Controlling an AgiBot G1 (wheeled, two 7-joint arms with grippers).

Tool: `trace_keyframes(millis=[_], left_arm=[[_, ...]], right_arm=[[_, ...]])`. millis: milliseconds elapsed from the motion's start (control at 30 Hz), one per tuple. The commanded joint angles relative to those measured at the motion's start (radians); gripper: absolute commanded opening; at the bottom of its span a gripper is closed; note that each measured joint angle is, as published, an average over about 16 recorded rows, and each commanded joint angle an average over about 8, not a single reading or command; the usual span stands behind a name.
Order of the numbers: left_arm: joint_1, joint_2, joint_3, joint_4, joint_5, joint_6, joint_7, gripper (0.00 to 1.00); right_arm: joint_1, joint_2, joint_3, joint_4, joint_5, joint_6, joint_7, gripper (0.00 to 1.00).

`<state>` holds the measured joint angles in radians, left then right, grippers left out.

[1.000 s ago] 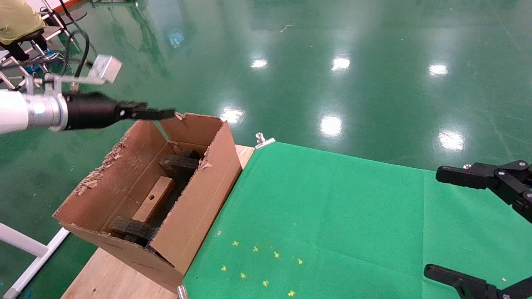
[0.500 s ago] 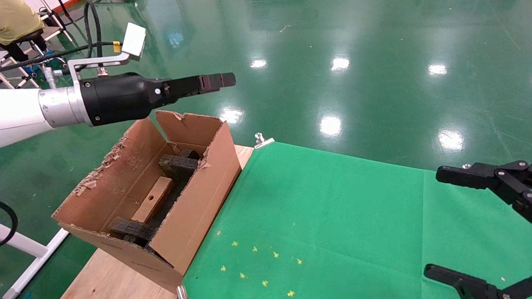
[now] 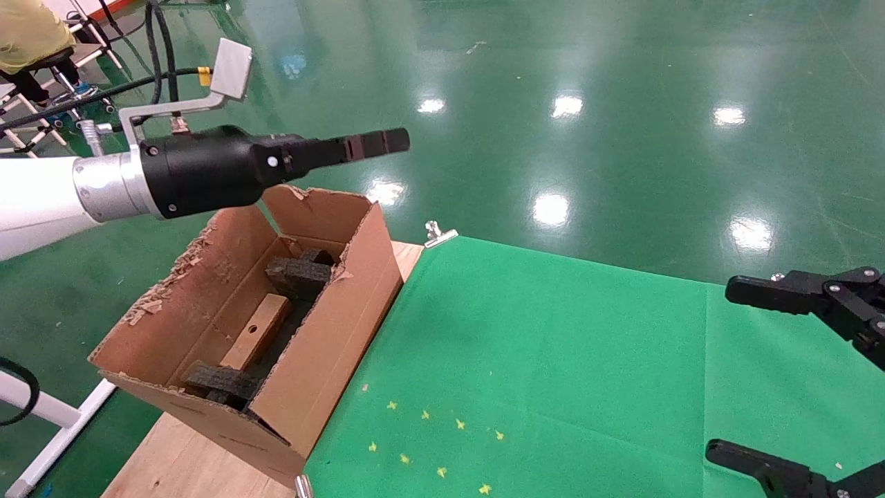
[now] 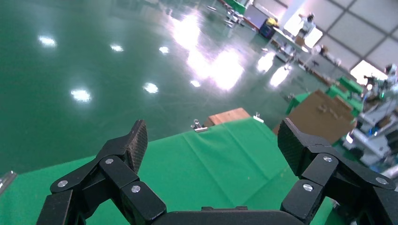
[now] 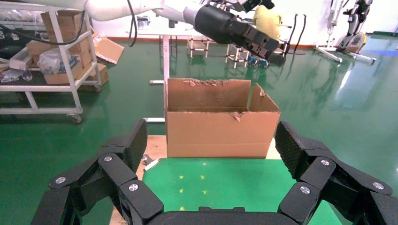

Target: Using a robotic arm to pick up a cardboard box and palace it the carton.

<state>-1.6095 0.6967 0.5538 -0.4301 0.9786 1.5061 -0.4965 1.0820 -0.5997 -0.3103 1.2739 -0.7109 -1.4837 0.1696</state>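
The small cardboard box (image 3: 256, 333) lies inside the carton (image 3: 339, 318), between two black foam blocks, its round hole facing up. The carton stands on the table's left end and also shows in the right wrist view (image 5: 216, 129). My left gripper (image 3: 390, 140), on the white robotic arm (image 3: 41, 197), hangs in the air above and beyond the carton's far rim; the left wrist view shows it (image 4: 212, 140) open and empty. It also shows in the right wrist view (image 5: 260, 44). My right gripper (image 3: 719, 370) is open and empty over the cloth's right side (image 5: 211, 140).
A green cloth (image 3: 553, 360) covers the wooden table (image 3: 180, 456), held by metal clips (image 3: 439, 235). Yellow star marks (image 3: 435, 443) lie near the front. A white frame leg (image 3: 48, 422) stands at the lower left. A seated person (image 3: 28, 31) is at the far left.
My left gripper has risen from the carton's far rim and swung to the right, away from the carton's inside. The box stays in the carton. The right arm has not moved.
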Motion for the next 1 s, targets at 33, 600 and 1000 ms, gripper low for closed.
trace_keyframes(millis=[33,600,1000], left_arm=[[0.021,-0.003,-0.011,-0.034,-0.01,0.0,0.012,1.0],[0.204,-0.033,-0.104,-0.325,-0.094,-0.004,0.118,1.0],[0.332,-0.053,-0.17,-0.53,-0.154,-0.007,0.192,1.0]], right_arm=[[0.0,0.0,0.0,0.0,0.0,0.0,0.0,1.0],[0.0,0.0,-0.001,0.0,0.0,0.0,0.0,1.0],[0.0,0.0,-0.001,0.0,0.001,0.0,-0.001,1.0]])
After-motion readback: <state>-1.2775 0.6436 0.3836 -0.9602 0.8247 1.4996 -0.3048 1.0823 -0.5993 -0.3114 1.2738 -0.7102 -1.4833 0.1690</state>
